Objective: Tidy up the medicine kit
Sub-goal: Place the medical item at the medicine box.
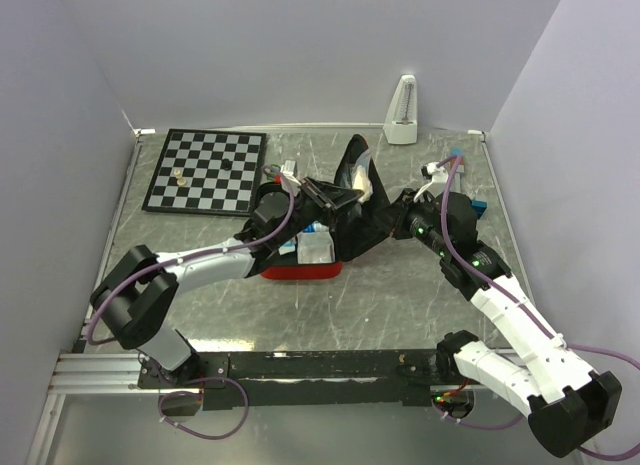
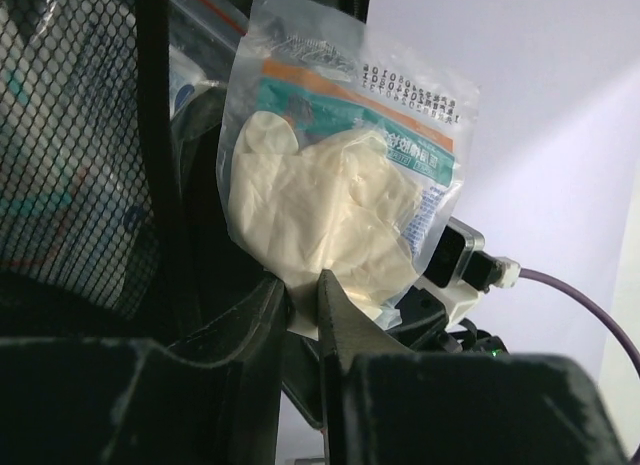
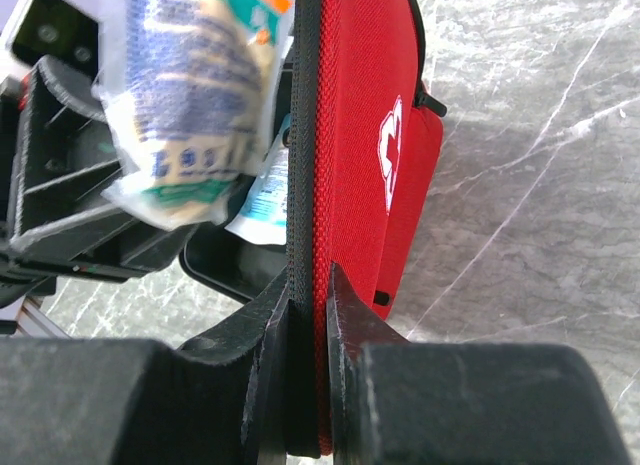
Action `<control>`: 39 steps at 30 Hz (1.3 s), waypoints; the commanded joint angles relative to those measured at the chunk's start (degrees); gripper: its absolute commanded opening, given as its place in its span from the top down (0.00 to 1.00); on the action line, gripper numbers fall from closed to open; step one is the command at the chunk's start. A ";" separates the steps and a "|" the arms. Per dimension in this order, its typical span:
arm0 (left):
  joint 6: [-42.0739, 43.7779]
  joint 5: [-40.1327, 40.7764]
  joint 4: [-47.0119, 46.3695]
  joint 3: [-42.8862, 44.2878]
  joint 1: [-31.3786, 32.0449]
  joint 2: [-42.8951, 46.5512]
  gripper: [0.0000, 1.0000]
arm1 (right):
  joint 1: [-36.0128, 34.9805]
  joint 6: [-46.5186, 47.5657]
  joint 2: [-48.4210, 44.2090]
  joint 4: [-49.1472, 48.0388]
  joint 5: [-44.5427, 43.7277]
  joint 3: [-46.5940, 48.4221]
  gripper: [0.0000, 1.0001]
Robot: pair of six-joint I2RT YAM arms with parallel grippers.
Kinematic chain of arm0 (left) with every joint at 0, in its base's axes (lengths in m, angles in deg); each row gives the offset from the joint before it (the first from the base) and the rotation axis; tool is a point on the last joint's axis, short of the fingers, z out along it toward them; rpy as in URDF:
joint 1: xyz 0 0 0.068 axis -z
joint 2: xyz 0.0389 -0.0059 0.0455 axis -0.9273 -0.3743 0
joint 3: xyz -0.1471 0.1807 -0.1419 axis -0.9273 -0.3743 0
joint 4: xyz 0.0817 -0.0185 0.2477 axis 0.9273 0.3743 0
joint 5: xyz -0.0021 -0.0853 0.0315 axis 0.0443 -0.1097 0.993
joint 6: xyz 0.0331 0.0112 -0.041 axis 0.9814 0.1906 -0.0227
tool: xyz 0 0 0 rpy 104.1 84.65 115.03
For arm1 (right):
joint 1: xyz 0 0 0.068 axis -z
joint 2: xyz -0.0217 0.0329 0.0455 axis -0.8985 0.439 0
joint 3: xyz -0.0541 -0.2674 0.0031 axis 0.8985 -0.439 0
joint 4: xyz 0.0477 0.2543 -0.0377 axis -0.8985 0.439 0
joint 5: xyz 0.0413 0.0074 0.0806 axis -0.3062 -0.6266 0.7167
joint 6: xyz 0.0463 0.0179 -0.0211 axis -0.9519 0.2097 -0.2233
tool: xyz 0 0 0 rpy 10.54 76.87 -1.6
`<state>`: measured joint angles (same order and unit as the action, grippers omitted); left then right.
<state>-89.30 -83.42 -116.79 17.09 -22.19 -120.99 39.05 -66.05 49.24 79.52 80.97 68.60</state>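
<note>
The red medicine kit [image 1: 300,272] lies open mid-table with its lid standing upright. My right gripper [image 3: 308,285] is shut on the lid's rim, one finger on the black lining and the other on the red shell [image 3: 365,135] near the white cross [image 3: 390,150]. My left gripper [image 2: 303,295] is shut on the bottom edge of a clear packet of cream gloves [image 2: 330,200]. It holds the packet up beside the lid's black mesh pocket [image 2: 70,155]. The same packet [image 3: 190,95] shows on the lining side in the right wrist view.
A black-and-white chessboard [image 1: 207,171] with small pieces lies at the back left. A white wedge-shaped object [image 1: 403,112] stands at the back wall. A blue item [image 1: 480,205] sits by the right arm. White packets [image 1: 315,247] lie in the kit's base.
</note>
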 commanded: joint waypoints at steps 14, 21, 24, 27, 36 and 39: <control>8.24 0.88 32.94 17.31 0.14 -6.43 0.56 | -1.90 -0.46 -0.78 8.93 6.17 0.10 0.86; 13.78 0.45 41.05 21.62 0.14 -7.84 0.53 | -1.90 -0.72 -0.60 8.50 6.52 -0.07 0.86; 17.12 0.54 43.60 23.65 0.14 -7.31 0.48 | -1.99 -0.81 -0.69 8.32 6.61 -0.16 0.86; 21.60 1.32 49.30 27.07 0.06 -7.75 0.47 | -1.90 -0.81 -0.61 8.23 6.61 -0.25 0.86; 31.01 2.99 59.70 32.89 0.14 -8.55 0.46 | -1.90 -0.63 -0.78 8.50 6.35 0.10 0.86; 32.42 4.31 59.34 31.21 0.06 -5.48 0.45 | -1.81 -0.63 -0.43 8.41 6.26 0.11 0.86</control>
<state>-61.96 -81.61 -62.54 49.89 -22.24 -130.09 39.07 -66.07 48.41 82.03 79.03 68.60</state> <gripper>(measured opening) 0.542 0.203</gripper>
